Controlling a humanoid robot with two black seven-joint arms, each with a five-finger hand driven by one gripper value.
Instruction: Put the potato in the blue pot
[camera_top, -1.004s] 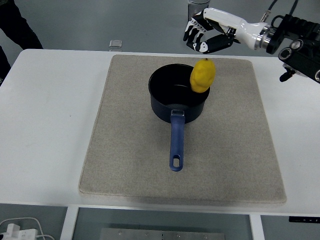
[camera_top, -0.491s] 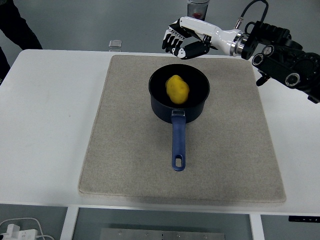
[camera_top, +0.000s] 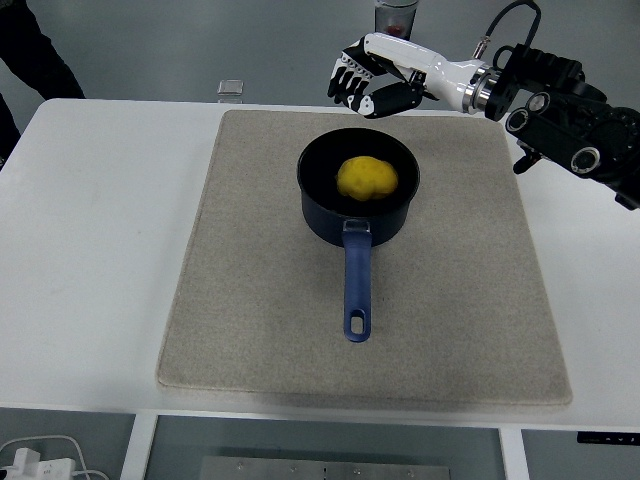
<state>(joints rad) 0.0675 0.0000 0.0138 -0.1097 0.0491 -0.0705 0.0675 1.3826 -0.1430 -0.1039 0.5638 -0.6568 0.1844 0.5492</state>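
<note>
A yellow potato (camera_top: 366, 178) lies inside the blue pot (camera_top: 320, 215), which stands on a beige mat (camera_top: 250, 280) with its blue handle (camera_top: 356, 285) pointing toward the table's near edge. My right hand (camera_top: 365, 83) hovers above and behind the pot's far rim, fingers curled inward, holding nothing. The right arm (camera_top: 555, 95) reaches in from the upper right. The left arm is out of view.
A small clear cube (camera_top: 231, 89) sits at the table's far edge, left of the pot. A glass container (camera_top: 396, 16) stands behind the table. A person's dark sleeve (camera_top: 25, 50) shows at the top left. White cables (camera_top: 40, 458) lie below the table's near edge.
The potato fell from mid-air above the pot's right rim into the pot and settled there. My right hand moved left toward the pot's far side, then shifted slightly.
</note>
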